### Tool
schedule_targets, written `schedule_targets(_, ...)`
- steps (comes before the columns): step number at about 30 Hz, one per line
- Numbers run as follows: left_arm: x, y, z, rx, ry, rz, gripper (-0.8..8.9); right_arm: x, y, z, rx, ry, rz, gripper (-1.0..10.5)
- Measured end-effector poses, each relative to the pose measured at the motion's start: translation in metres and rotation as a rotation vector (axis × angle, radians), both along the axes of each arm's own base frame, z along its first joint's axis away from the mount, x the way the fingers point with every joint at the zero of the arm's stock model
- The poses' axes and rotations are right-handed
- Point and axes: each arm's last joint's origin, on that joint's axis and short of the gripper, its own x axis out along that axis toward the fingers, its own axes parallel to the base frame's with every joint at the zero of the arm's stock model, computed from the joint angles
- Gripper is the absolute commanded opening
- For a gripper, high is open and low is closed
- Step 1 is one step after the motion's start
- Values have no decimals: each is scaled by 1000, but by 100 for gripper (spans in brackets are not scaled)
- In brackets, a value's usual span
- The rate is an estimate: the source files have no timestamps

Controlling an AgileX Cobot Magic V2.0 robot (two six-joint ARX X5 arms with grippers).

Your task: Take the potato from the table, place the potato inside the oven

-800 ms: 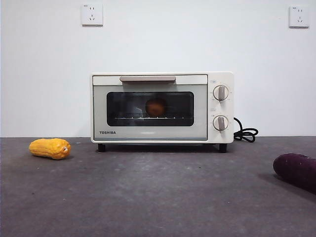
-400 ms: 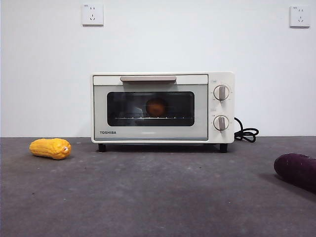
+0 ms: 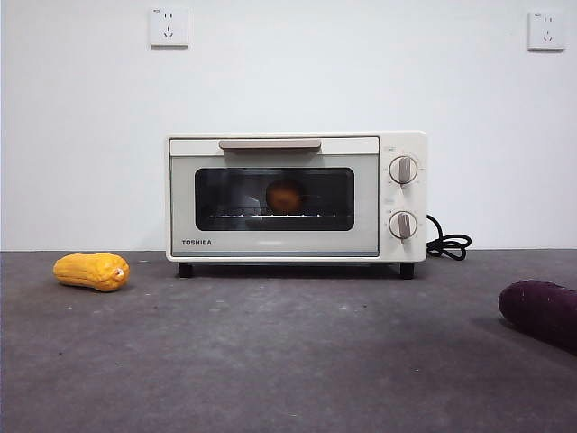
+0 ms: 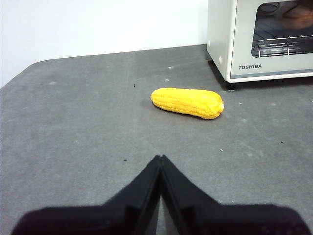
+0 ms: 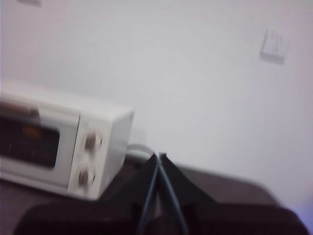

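— Where is the round orange-brown potato (image 3: 285, 196)?

— Inside the small cream-white TOSHIBA toaster oven (image 3: 296, 198), resting on the wire rack behind the dark glass door (image 3: 274, 198), which is shut. The oven stands at the back of the flat dark grey worktop (image 3: 270, 361), against a white wall, its two round knobs (image 3: 403, 170) on the right side of its front and its black cord (image 3: 448, 244) coiled on the worktop beside it.

— And the fingers?

— The left gripper (image 4: 160, 157) has its two black fingers pressed together at the tips, holding nothing, above bare worktop. An elongated bumpy yellow-orange vegetable (image 4: 187, 102) lies well apart from them, near the oven's front corner. The right gripper (image 5: 159, 155) also has its fingers closed tip to tip and empty; its blurred wrist view looks at the oven's knob end and the wall behind.

— What else lies on the worktop?

— A dark purple oblong vegetable (image 3: 541, 312) at the right edge of the front view, far from the oven. Neither arm shows in the front view.
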Motion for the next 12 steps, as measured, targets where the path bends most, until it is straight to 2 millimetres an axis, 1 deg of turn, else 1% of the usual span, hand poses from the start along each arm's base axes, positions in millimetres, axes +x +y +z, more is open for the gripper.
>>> schedule_targets(2,0,0,0,0,0,0,-4,2,-1,-16,26,33,-7,2)
schedule_targets(4,0,0,0,0,0,0,-4,5,-2,-25,55,69,-14,2)
schedule_targets(12,0,0,-1,0,10,0,-4,6,-6,-41,129,226,-103,2)
